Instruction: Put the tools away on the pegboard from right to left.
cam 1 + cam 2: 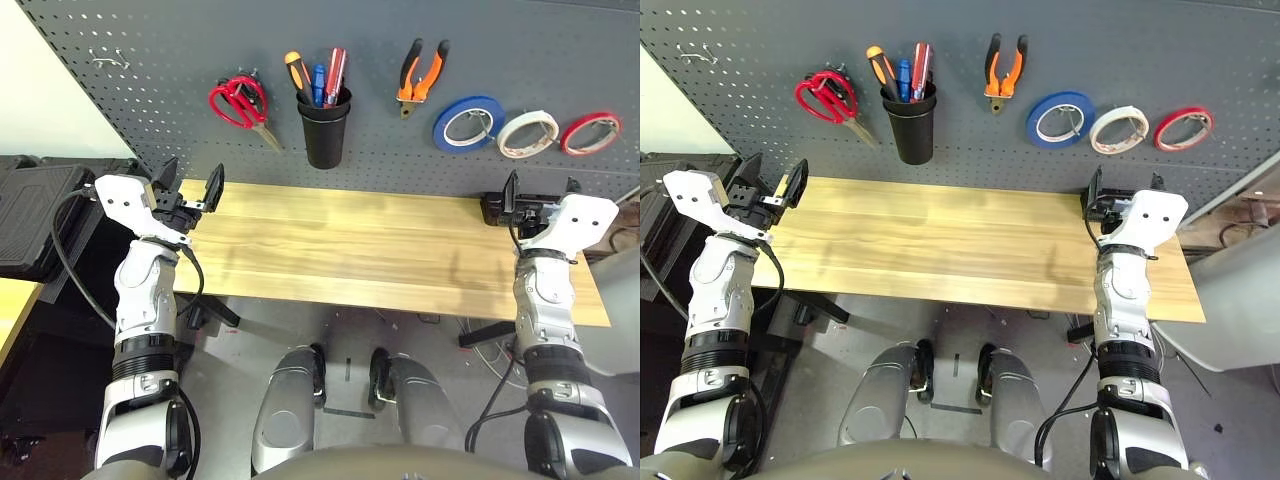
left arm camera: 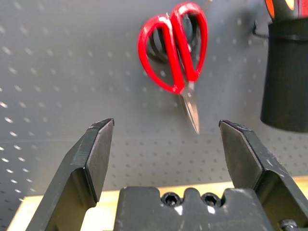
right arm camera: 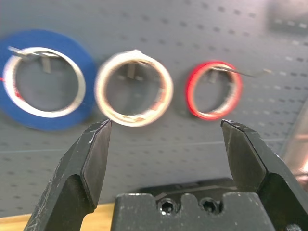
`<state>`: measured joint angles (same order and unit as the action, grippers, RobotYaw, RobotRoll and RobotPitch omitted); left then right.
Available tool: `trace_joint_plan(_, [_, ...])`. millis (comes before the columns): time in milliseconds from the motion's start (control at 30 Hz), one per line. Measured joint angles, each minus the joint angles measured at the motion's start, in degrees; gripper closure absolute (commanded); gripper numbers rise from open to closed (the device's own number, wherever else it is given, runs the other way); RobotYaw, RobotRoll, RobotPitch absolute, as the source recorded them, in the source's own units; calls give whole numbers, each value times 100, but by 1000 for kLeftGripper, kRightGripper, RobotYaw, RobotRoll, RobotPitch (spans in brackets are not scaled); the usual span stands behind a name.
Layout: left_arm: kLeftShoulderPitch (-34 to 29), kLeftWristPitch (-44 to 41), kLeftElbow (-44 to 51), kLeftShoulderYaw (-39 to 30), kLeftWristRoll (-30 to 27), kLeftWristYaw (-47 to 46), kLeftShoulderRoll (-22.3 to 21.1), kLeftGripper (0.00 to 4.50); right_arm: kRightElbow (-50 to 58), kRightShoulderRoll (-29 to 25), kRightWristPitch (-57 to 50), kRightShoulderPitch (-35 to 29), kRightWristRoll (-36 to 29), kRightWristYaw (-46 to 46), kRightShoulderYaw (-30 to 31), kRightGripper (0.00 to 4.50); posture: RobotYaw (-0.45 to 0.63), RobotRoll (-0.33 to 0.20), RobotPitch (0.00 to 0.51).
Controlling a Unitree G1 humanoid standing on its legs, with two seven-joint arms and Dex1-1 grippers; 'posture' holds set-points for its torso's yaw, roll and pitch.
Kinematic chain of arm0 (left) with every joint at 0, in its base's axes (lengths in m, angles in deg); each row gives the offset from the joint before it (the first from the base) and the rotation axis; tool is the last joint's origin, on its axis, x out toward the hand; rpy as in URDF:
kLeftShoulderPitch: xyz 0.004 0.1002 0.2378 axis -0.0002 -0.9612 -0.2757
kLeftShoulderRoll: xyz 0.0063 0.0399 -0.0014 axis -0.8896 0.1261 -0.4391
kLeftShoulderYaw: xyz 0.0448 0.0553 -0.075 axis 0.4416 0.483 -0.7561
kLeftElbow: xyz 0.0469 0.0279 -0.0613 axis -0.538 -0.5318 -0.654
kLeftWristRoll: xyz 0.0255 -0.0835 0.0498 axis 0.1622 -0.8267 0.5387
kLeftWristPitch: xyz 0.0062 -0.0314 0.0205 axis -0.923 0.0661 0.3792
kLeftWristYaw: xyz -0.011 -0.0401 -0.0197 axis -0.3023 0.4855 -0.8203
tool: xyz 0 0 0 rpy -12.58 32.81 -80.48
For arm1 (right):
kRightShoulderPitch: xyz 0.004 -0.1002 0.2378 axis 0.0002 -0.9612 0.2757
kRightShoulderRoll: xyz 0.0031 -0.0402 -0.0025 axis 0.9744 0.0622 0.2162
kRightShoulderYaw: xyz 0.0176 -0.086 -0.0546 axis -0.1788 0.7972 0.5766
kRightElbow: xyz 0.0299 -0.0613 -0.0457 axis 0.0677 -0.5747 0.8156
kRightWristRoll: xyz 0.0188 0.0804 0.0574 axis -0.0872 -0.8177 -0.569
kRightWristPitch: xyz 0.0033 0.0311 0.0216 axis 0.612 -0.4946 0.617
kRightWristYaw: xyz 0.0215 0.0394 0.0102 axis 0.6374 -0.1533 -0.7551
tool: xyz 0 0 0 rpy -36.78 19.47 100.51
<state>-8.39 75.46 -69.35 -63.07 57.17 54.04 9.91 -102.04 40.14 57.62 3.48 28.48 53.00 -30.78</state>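
Note:
All the tools hang on the dark grey pegboard (image 1: 150, 110). The red-handled scissors (image 1: 238, 102) are on a hook at the left. The orange-and-black screwdriver (image 1: 295, 72) stands in the black cup (image 1: 325, 130), and the orange-and-black pliers (image 1: 422, 72) hang to its right. The white tape roll (image 1: 527, 133) hangs between a blue roll (image 1: 467, 122) and a red roll (image 1: 590, 132). My left gripper (image 1: 191, 175) is open and holds nothing at the table's left end, facing the scissors (image 2: 173, 45). My right gripper (image 1: 542, 186) is open and holds nothing at the right end, facing the white roll (image 3: 134, 89).
The wooden table (image 1: 380, 250) runs between my two arms, below the pegboard. A black case (image 1: 40, 215) sits off the table's left end. Two bare wire hooks (image 1: 108, 62) stick out at the pegboard's upper left. Other pens and tools share the cup.

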Motion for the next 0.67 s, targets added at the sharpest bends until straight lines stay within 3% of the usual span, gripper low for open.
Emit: trace_joint_plan(667, [4, 161, -138, -15, 2, -110, 33, 30, -150, -137, 30, 98, -156, -316, 2, 0, 112, 0, 144])
